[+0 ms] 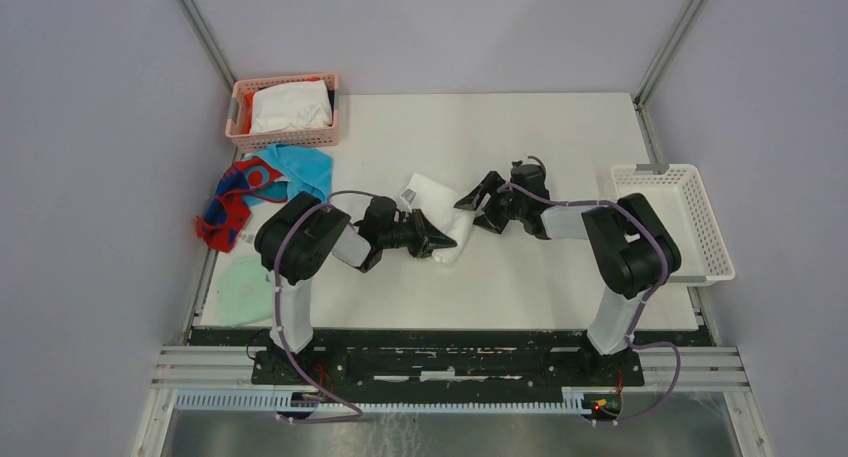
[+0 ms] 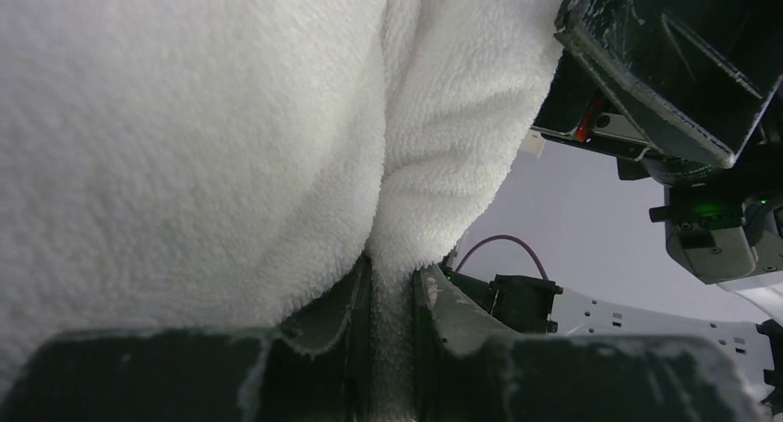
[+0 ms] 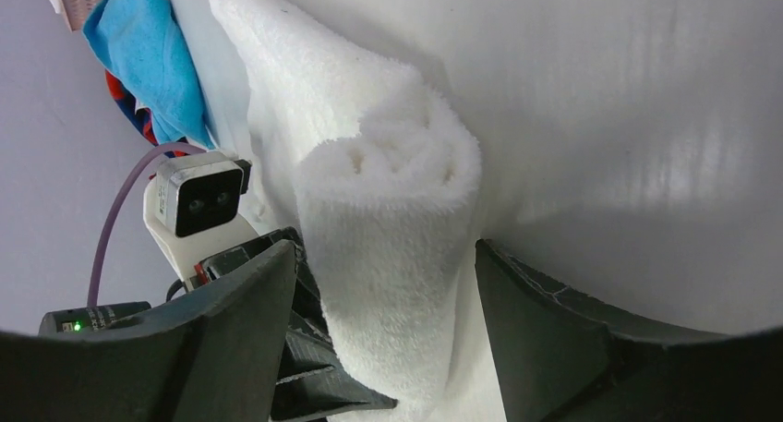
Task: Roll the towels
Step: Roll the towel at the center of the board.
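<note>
We judge the task early: only the white towel [image 1: 428, 199] is in work, and its roll is partly formed. The blue towel [image 1: 300, 167] and the red towel [image 1: 235, 205] lie crumpled together, unrolled, well apart from both jaws, out past the left ones at the table [image 1: 520, 137] edge.

Left jaws: clenched on a thin fold of the white towel, cloth bulging just past the tips.

Right jaws: released, spread wide, the roll's end standing between them; contact we cannot tell.

The roll looks loose and fluffy, its spiral visible at the end, with a flat tail beyond it.
</note>
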Motion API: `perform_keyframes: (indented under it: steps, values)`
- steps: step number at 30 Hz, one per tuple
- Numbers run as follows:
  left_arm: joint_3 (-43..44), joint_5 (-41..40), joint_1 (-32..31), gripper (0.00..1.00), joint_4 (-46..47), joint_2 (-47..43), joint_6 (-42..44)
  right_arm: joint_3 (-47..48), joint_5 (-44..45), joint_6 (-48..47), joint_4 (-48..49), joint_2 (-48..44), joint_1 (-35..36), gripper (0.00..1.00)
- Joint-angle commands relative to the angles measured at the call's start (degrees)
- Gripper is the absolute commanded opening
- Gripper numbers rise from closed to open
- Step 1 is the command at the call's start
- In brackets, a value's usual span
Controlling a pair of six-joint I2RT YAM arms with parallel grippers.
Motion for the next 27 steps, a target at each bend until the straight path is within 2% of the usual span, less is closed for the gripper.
perform_keyframes:
  steps: [1,4,7,16,22,25,27]
  values:
    - [0.7,-0.4,0.0,0.12,-5.9,-0.8,1.1,4.3,3.5,-1.9,-6.3,1.7,1.3,0.79]
    - [2.4,-3.4,0.0,0.12,-14.8,-3.1,6.1,7.2,8.7,-4.2,-17.4,0.4,2.1,0.79]
    - [3.3,-4.7,0.0,0.12,-18.5,-3.9,7.8,10.9,13.5,-6.0,-26.7,0.0,2.8,0.74]
    - [3.8,-7.3,-1.2,0.16,-23.1,-6.1,10.4,22.5,23.1,-8.1,-45.9,4.1,4.9,0.4]
    - [5.0,-13.6,-3.8,0.34,-33.4,-12.5,17.6,28.5,26.7,-9.5,-56.1,5.3,5.5,0.22]
    - [6.7,-20.4,-6.3,0.46,-40.5,-17.3,22.4,30.5,26.9,-9.7,-59.3,6.0,5.6,0.12]
    - [8.5,-27.4,-9.2,0.51,-45.8,-20.5,26.3,31.5,26.7,-10.1,-60.9,6.5,5.7,0.1]
